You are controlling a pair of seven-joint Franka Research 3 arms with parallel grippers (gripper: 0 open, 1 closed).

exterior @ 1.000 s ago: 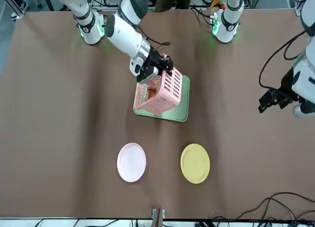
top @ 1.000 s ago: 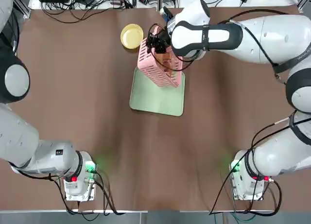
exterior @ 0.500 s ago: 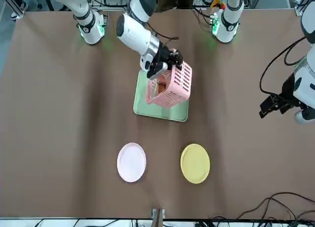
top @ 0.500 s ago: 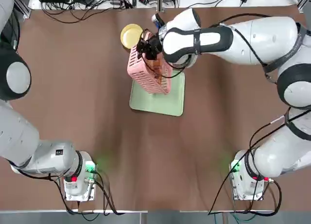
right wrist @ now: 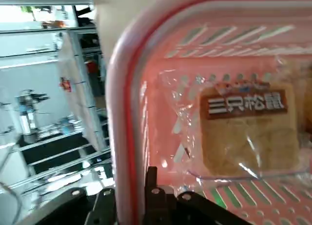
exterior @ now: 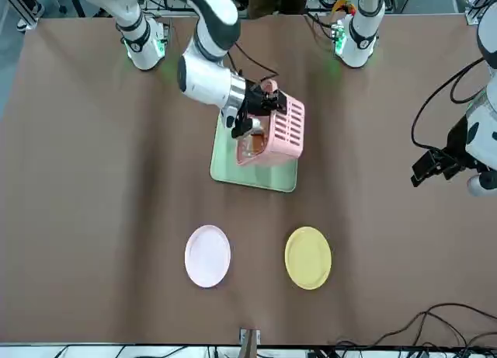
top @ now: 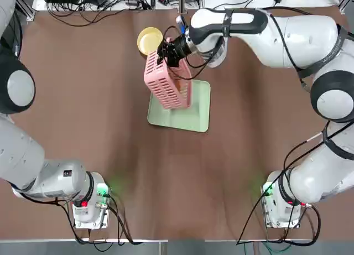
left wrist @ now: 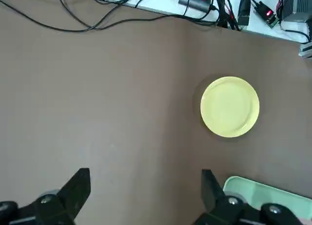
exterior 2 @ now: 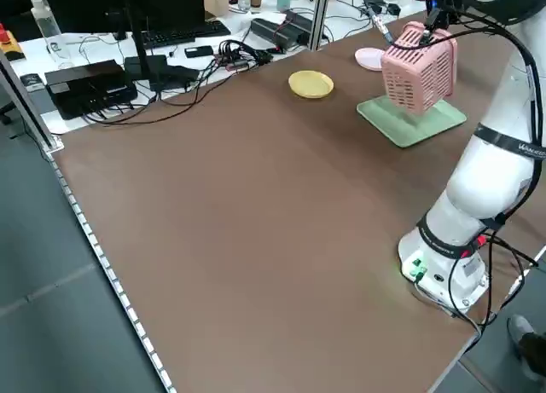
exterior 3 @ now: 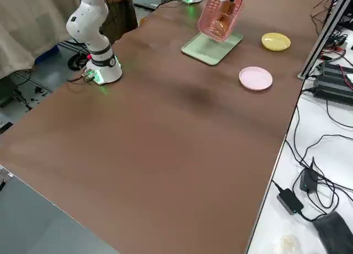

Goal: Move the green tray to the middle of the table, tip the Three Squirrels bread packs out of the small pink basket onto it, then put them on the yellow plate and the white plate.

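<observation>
The worktop (top: pixel 83 100) is a broad dark brown surface on which everything else is laid. Near its middle the green tray (top: pixel 193 114) lies flat, placed there, it may be judged, so that the tipped-out goods land in reach of both arms. Above the tray's far part the small pink basket (top: pixel 165 83) is held clear of the tray and turned well onto its side, its mouth facing the right arm's side of the worktop, an attitude chosen so that the contents slide toward the rim and fall onto the tray. The basket's rim is pinched between the fully closed fingers of the right gripper (top: pixel 167 50), one finger inside the wall and one outside, as is seen in the right wrist view.

Beyond the tray, the yellow plate (exterior: pixel 308 257) and the white plate (exterior: pixel 207 255) are set side by side and apart, both bare, awaiting the packs.

The Three Squirrels bread packs (right wrist: pixel 246 132) are not yet out: at least one is seen lying against the lattice wall inside the basket; how many remain cannot be told.

The left gripper (left wrist: pixel 146 195) is parked above bare worktop, its fingers spread wide and holding nothing.
</observation>
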